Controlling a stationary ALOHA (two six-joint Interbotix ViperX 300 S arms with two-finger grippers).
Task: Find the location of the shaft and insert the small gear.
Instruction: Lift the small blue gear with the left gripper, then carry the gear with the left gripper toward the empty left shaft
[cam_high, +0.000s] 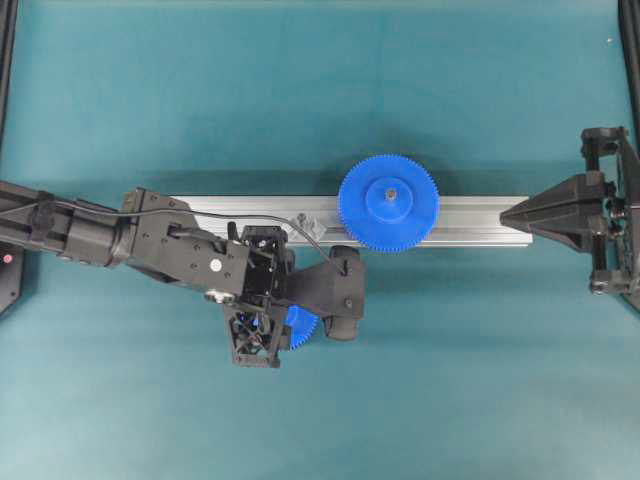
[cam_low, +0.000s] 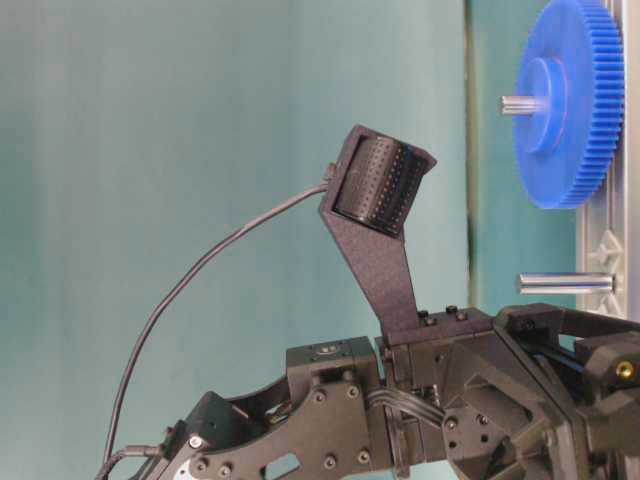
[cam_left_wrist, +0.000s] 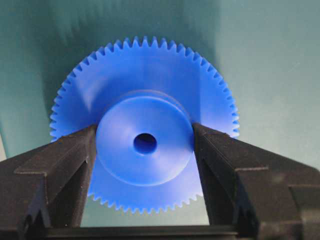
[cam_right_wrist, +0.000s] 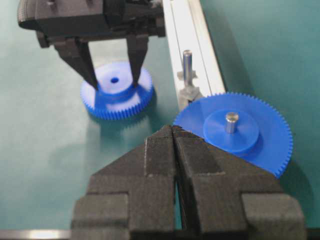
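Your left gripper (cam_left_wrist: 144, 150) clamps the small gear (cam_left_wrist: 144, 125) by its hub, flat on the mat; lifting and seating on the shaft (cam_right_wrist: 187, 64) remain; right gripper (cam_right_wrist: 173, 131) clenched, idle.

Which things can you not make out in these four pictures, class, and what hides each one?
- Small gear: overhead, mostly under the left gripper.
- Shaft: overhead, tiny, crossed by a cable.
- Larger gear: right wrist view, partly behind the right gripper.
- Rail: right wrist view, partly behind the right gripper.
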